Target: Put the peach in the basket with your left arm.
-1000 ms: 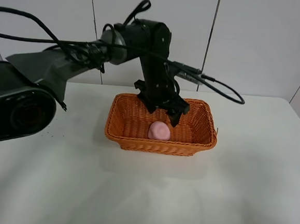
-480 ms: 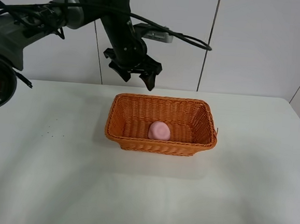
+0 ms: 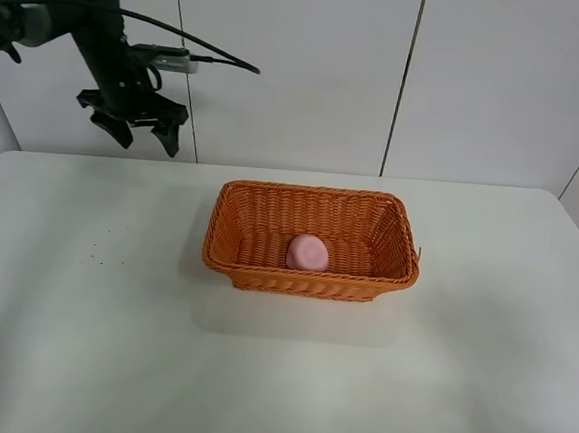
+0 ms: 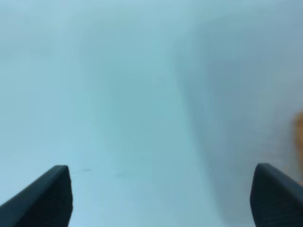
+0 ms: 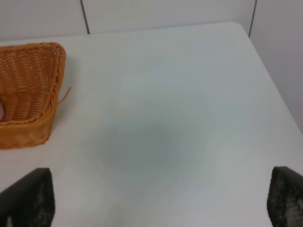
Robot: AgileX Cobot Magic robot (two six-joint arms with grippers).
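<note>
The pink peach [image 3: 308,252] lies inside the orange wicker basket [image 3: 245,268] at the middle of the white table. My left gripper [image 3: 139,131] is open and empty, raised high at the far left, well away from the basket. In the left wrist view its two fingertips [image 4: 47,196] stand far apart over blurred white table [image 4: 142,118]. In the right wrist view the basket's corner [image 5: 45,94] shows, with the right gripper's [image 5: 156,203] dark fingertips [image 5: 28,198] wide apart above bare table.
The white table [image 3: 458,370] extends around the basket. A panelled white wall [image 3: 481,81] stands behind it. The table's right edge shows in the right wrist view [image 5: 277,90].
My left arm rose out of the basket and swung back to the far left, open and empty. The peach stayed in the basket.
</note>
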